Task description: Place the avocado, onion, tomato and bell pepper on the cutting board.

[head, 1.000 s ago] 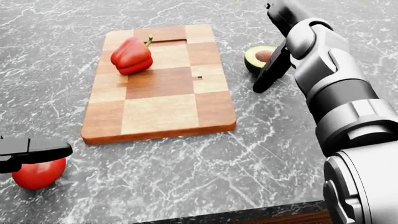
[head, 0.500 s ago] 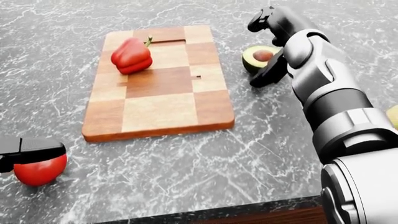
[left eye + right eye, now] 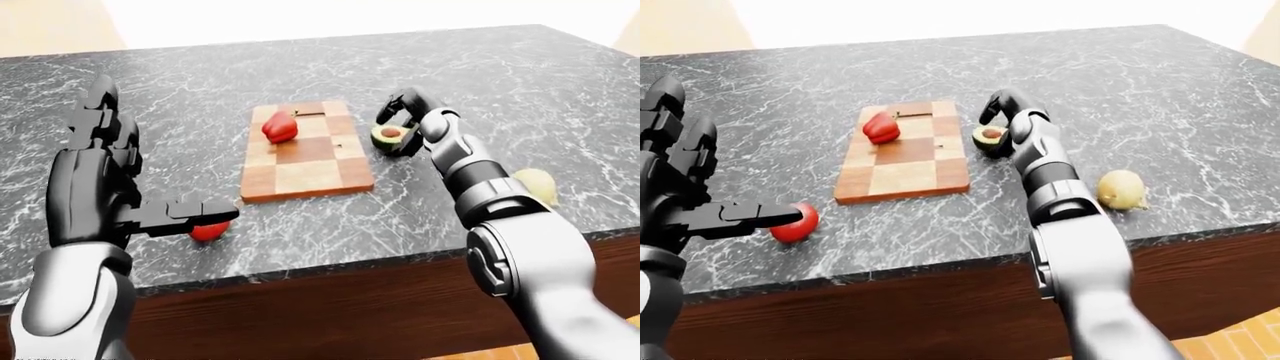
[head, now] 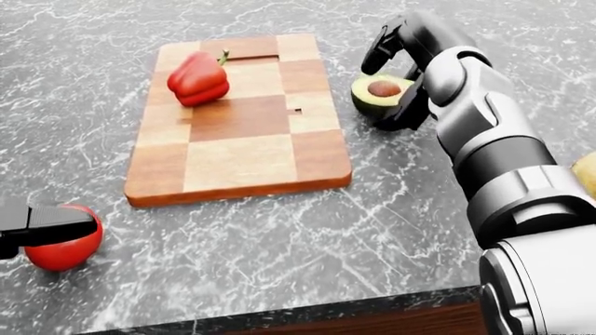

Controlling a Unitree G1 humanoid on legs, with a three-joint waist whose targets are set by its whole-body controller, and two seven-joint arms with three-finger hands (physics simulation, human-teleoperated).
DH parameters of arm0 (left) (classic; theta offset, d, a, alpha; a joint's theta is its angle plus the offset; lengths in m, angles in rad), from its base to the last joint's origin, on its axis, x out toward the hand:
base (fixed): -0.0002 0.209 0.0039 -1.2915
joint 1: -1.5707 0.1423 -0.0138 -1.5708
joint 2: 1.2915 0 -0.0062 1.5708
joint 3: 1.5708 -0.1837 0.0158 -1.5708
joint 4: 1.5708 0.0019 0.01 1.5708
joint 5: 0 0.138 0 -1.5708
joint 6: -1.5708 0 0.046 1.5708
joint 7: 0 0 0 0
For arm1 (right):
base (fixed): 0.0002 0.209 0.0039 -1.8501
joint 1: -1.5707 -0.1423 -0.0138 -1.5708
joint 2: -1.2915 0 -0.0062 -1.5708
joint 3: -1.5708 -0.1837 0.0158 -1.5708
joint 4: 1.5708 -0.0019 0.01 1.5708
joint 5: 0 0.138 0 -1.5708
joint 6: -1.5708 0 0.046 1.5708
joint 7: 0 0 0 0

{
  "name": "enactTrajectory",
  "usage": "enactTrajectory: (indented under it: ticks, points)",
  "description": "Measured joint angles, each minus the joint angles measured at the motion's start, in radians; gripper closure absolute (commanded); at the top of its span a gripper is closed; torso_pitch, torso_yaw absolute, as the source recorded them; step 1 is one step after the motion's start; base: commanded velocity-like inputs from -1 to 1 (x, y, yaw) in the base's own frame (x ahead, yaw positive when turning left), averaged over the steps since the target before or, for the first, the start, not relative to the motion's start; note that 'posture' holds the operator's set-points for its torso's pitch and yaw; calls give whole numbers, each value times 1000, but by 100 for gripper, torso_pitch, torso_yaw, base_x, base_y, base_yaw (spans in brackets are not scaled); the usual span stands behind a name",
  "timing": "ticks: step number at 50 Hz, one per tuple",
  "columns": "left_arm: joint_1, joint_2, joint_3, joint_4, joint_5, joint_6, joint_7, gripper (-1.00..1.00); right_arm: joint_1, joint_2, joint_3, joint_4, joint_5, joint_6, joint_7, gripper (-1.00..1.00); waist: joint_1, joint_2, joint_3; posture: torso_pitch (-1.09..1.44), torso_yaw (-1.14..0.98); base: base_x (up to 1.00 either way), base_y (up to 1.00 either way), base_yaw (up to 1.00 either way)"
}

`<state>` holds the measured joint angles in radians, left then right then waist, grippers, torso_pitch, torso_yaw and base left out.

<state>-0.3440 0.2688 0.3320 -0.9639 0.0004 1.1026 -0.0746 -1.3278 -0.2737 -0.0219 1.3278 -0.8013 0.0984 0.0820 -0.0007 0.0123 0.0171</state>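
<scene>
Marble-grey bench [image 3: 560,82] carries everything, and near its middle lies the checkered wooden cutting board [image 4: 244,157], long side running up the head view. Of the four items, only the red bell pepper [image 4: 198,78] is on the board, resting near its top left corner with the stem pointing toward the handle slot. The right hand [image 4: 399,66] arches over the halved avocado [image 4: 377,94], which sits on the bench just right of the board, pit side up; the fingers [image 4: 377,47] curl above it and the thumb stands below, cupping rather than clamped, so I judge it a grasp being set up for the short carry to the board. The left hand [image 3: 100,180] is spread wide, fingers up, thumb [image 3: 190,212] stretched over the tomato [image 4: 63,248] (not gripping it) at the bench's lower left. The onion [image 3: 1122,189] waits well apart on the right.
</scene>
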Motion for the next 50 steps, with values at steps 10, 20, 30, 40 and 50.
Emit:
enactTrajectory:
  ticks: [10, 20, 30, 40, 50]
  points:
    - [-9, 7, 2, 15, 4, -9, -5, -100, -40, 4, 9, 21, -7, -2, 28, 100, 2, 5, 8, 0, 0, 0, 0, 0]
    - [13, -11, -23, 19, 15, -25, -2, -100, -140, 29, 13, -3, -16, -21, 28, 100, 1, 8, 13, 0, 0, 0, 0, 0]
    - [10, -13, -15, 14, 26, -24, -6, -100, -155, 71, 11, 16, -6, -21, 31, 100, -1, 7, 21, 0, 0, 0, 0, 0]
    - [21, -12, -2, -6, 24, -17, -19, -100, -168, 132, 14, 18, 17, -27, 18, 100, -4, 12, 24, 0, 0, 0, 0, 0]
    - [14, -9, -1, 16, 24, -26, -18, -100, -165, 195, 2, 29, 51, -16, -30, 100, -4, 15, 21, 0, 0, 0, 0, 0]
